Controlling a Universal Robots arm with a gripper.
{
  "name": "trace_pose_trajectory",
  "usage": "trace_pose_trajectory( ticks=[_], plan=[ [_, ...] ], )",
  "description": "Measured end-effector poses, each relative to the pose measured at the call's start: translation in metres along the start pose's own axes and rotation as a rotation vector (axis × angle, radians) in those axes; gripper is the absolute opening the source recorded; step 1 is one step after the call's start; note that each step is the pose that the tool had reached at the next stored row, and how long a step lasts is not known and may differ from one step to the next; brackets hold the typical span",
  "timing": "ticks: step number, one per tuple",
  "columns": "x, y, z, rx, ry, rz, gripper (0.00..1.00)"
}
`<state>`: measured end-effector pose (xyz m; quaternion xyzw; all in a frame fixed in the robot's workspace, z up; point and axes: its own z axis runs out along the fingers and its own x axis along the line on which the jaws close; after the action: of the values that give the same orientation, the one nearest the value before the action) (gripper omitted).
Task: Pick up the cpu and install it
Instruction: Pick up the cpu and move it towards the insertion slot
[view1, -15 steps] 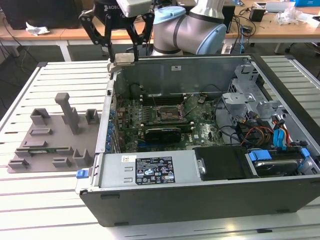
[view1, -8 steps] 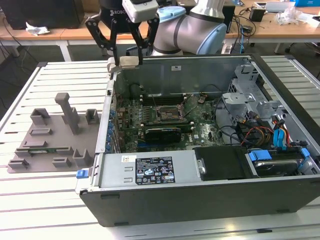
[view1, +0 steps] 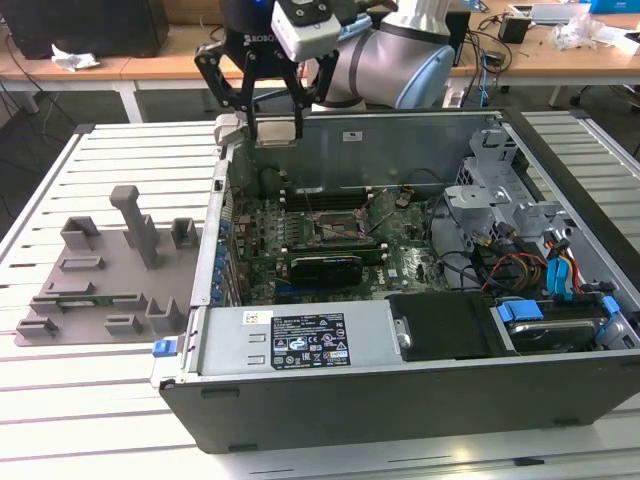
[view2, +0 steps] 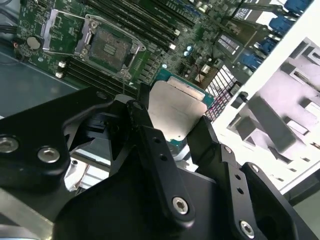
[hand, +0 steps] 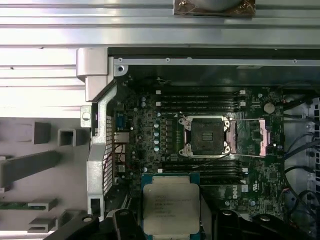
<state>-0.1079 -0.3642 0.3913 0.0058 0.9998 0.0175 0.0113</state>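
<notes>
We have the cpu (view1: 278, 131) off its resting place and in the air, so we judge the pick-up half of the task done. The tool (view1: 277, 128) is closed on the chip, a black finger (view2: 142, 125) pressing on each of two opposite edges. The metal top faces the camera in both wrist views, and the thin pale-green rim shows around it. The chip looks flat and square in the grip, not cocked to one side as far as we can tell.

In the exterior view the tool hangs above the rim of the open computer case (view1: 400, 352), over one far corner, well clear of the board. The socket (hand: 207, 136) lies below the tool and further into the case, well apart from the chip. Its frame is open, with the load plate (hand: 252, 137) folded out to one side, and the bed inside is empty. We therefore judge the install half not yet done, since the cpu touches nothing except the tool.

The grey fixture blocks (view1: 100, 280) sit on the worktop (view1: 60, 410) outside the case, off to the tool's side and lower down. No chip is visible on them.
</notes>
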Motion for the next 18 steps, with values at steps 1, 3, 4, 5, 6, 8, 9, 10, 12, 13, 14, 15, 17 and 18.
trace_pose_trajectory(
  ticks=[1,3,4,5,6,8,9,10,12,13,14,15,17,18],
  plan=[
    [-0.0055,0.0004,0.0031,0.0000,0.0010,0.000,0.55],
    [-0.0102,0.0005,0.0053,0.0001,0.0020,0.000,0.55],
    [-0.0126,0.0005,0.0063,0.0001,0.0024,0.000,0.55],
    [-0.0149,0.0005,0.0073,0.0001,0.0029,0.000,0.55],
    [-0.0173,0.0005,0.0083,0.0001,0.0035,0.000,0.55],
    [-0.0227,0.0007,0.0109,0.0001,0.0050,0.000,0.55],
    [-0.0257,0.0008,0.0125,0.0001,0.0060,0.000,0.55],
    [-0.0296,0.0010,0.0146,0.0001,0.0075,0.000,0.55],
    [-0.0359,0.0014,0.0183,0.0002,0.0097,0.000,0.55],
    [-0.0406,0.0019,0.0222,0.0001,0.0109,0.000,0.55],
    [-0.0432,0.0031,0.0258,0.0002,0.0112,0.000,0.55],
    [-0.0442,0.0040,0.0276,0.0003,0.0113,0.000,0.55],
    [-0.0468,0.0062,0.0317,0.0002,0.0113,0.000,0.55],
    [-0.0486,0.0073,0.0340,0.0001,0.0114,0.000,0.55]
  ],
)
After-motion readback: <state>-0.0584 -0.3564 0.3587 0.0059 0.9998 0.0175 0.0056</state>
